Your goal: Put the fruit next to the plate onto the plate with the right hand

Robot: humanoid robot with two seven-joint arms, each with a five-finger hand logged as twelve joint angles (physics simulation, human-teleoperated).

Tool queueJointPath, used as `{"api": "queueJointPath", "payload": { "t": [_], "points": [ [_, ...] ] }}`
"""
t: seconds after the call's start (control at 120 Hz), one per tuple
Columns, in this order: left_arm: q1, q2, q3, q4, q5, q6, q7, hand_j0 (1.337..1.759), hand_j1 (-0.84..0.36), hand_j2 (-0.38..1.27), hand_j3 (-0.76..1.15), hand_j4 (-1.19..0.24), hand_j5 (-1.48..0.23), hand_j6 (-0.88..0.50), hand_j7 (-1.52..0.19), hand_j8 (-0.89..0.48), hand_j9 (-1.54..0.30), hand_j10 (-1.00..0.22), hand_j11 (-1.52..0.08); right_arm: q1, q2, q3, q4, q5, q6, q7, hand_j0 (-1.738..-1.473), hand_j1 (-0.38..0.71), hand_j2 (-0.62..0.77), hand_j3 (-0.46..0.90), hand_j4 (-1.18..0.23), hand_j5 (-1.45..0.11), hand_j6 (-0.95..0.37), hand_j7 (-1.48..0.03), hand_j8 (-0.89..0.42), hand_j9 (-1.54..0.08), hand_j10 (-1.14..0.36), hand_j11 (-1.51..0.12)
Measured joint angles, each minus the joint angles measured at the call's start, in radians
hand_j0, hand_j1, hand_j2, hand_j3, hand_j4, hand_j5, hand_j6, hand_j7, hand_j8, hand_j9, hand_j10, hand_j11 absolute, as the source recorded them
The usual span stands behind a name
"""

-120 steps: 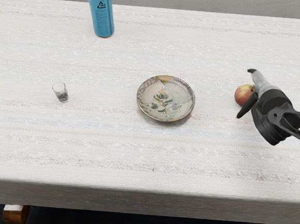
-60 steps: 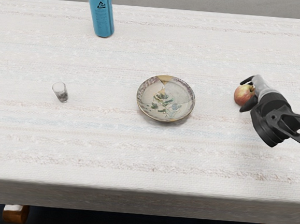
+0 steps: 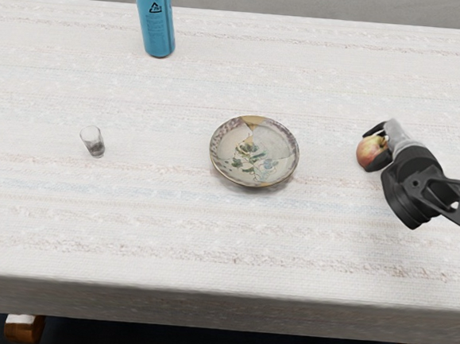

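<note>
1. On the right side of the table [image 3: 208, 242], well apart from the plate [image 3: 219, 138], the fruit [image 3: 368, 152] sat on the cloth, with the right hand [image 3: 390, 146] pressed against its right flank.
2. The hand's dark fingers [image 3: 373, 131] curled over the fruit's far side, and another came under its near side. They looked clamped on the fruit, though how firmly could not be told from this slanted view.
3. The relation that mattered: the plate lay to the fruit's left, on roughly the same line across the table, with bare cloth between them. The carry would therefore be a lift followed by a sideways sweep to the left, with little change in depth.
4. The right arm entered from the right edge and was the only arm showing; the left arm was out of view.
5. The fruit was round, red shading into yellow, and smooth-skinned. It had no real long axis, so the angle of the grip probably counted for little.
6. The plate was a shallow glazed dish, pale with green and blue markings and a brownish rim. A rolling fruit would likely settle in its centre.
7. The tablecloth was a pale, coarse weave with faint stripes.
8. A blue can [image 3: 153, 14] stood at the far edge and a small clear glass [image 3: 93, 140] on the left, both well clear of the likely path.
</note>
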Motion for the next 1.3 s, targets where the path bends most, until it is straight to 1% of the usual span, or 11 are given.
{"api": "queueJointPath", "payload": {
  "t": [0.183, 0.258, 0.383, 0.45, 0.592, 0.733, 0.875, 1.042, 1.083, 1.2, 1.3],
  "points": [
    [0.0, 0.0, 0.0, 0.0, 0.0, 0.0, 0.0, 1.658, 0.34, 0.0, 0.0, -0.01, -0.01, -0.01, -0.01, -0.01, -0.01, -0.01, -0.01, -0.004, 0.004, 0.001, -0.002, -0.003, 0.001, -0.001, -1.642, 0.17, 0.03, 0.0, -0.55, -0.67, -0.28, -0.84, -0.34, -0.75, -0.48, -0.81],
    [0.0, 0.0, 0.0, 0.0, 0.0, 0.0, 0.0, 1.658, 0.34, 0.0, 0.0, -0.01, -0.01, -0.01, -0.01, -0.01, -0.01, -0.01, -0.01, -0.005, 0.002, 0.002, -0.002, 0.004, 0.004, 0.0, -1.639, 0.14, -0.04, 0.0, -0.54, -0.72, -0.28, -0.85, -0.34, -0.79, -0.49, -0.84],
    [0.0, 0.0, 0.0, 0.0, 0.0, 0.0, 0.0, 1.658, 0.34, 0.0, 0.0, -0.01, -0.01, -0.01, -0.01, -0.01, -0.01, -0.01, -0.01, -0.004, -0.003, 0.042, 0.003, 0.039, 0.018, 0.001, -1.644, 0.15, 0.18, 0.0, -0.6, -0.79, -0.35, -0.87, -0.35, -0.84, -0.55, -0.87],
    [0.0, 0.0, 0.0, 0.0, 0.0, 0.0, 0.0, 1.658, 0.34, 0.0, 0.0, -0.01, -0.01, -0.01, -0.01, -0.01, -0.01, -0.01, -0.01, -0.002, -0.002, 0.086, 0.014, 0.051, 0.029, 0.002, -1.646, 0.16, 0.22, 0.0, -0.6, -0.83, -0.37, -0.88, -0.34, -0.87, -0.56, -0.88],
    [0.0, 0.0, 0.0, 0.0, 0.0, 0.0, 0.0, 1.658, 0.34, 0.0, 0.0, -0.01, -0.01, -0.01, -0.01, -0.01, -0.01, -0.01, -0.01, 0.004, -0.002, 0.17, 0.064, 0.061, 0.055, 0.003, -1.649, 0.17, 0.22, 0.0, -0.56, -0.89, -0.35, -0.88, -0.31, -0.92, -0.55, -0.89],
    [0.0, 0.0, 0.0, 0.0, 0.0, 0.0, 0.0, 1.658, 0.34, 0.0, 0.0, -0.01, -0.01, -0.01, -0.01, -0.01, -0.01, -0.01, -0.01, 0.011, 0.002, 0.242, 0.187, 0.064, 0.062, 0.003, -1.65, 0.19, 0.25, 0.0, -0.53, -0.94, -0.34, -0.9, -0.29, -0.96, -0.54, -0.92],
    [0.0, 0.0, 0.0, 0.0, 0.0, 0.0, 0.0, 1.658, 0.34, 0.0, 0.0, -0.01, -0.01, -0.01, -0.01, -0.01, -0.01, -0.01, -0.01, 0.015, 0.076, 0.267, 0.243, 0.066, 0.066, 0.004, -1.651, 0.21, 0.28, 0.0, -0.48, -1.0, -0.3, -0.93, -0.24, -1.01, -0.5, -0.98],
    [0.0, 0.0, 0.001, 0.0, 0.0, 0.0, 0.0, 1.658, 0.34, 0.0, 0.0, -0.01, -0.01, -0.01, -0.01, -0.01, -0.01, -0.01, -0.01, -0.005, 0.186, 0.264, 0.203, 0.068, 0.066, 0.003, -1.655, 0.22, 0.28, 0.0, -0.44, -1.05, -0.27, -0.94, -0.2, -1.02, -0.45, -1.01],
    [0.0, 0.0, 0.001, 0.0, 0.0, 0.0, 0.0, 1.658, 0.34, 0.0, 0.0, -0.01, -0.01, -0.01, -0.01, -0.01, -0.01, -0.01, -0.01, -0.008, 0.197, 0.263, 0.195, 0.065, 0.064, 0.003, -1.655, 0.21, 0.28, 0.0, -0.45, -1.0, -0.28, -0.9, -0.22, -0.97, -0.45, -0.96],
    [0.0, 0.0, 0.001, 0.0, 0.0, 0.0, 0.0, 1.658, 0.34, 0.0, 0.0, -0.01, -0.01, -0.01, -0.01, -0.01, -0.01, -0.01, -0.01, -0.011, 0.187, 0.283, 0.152, 0.057, 0.075, 0.002, -1.657, -0.02, 0.16, 0.0, -0.26, -0.57, -0.17, -0.52, -0.13, -0.56, -0.26, -0.55],
    [0.0, 0.0, 0.001, 0.0, 0.0, 0.0, 0.0, 1.658, 0.34, 0.0, 0.0, -0.01, -0.01, -0.01, -0.01, -0.01, -0.01, -0.01, -0.01, -0.024, 0.158, 0.403, 0.208, 0.064, 0.232, 0.002, -1.657, -0.14, 0.09, 0.0, -0.17, -0.36, -0.11, -0.33, -0.09, -0.35, -0.17, -0.35]
  ]
}}
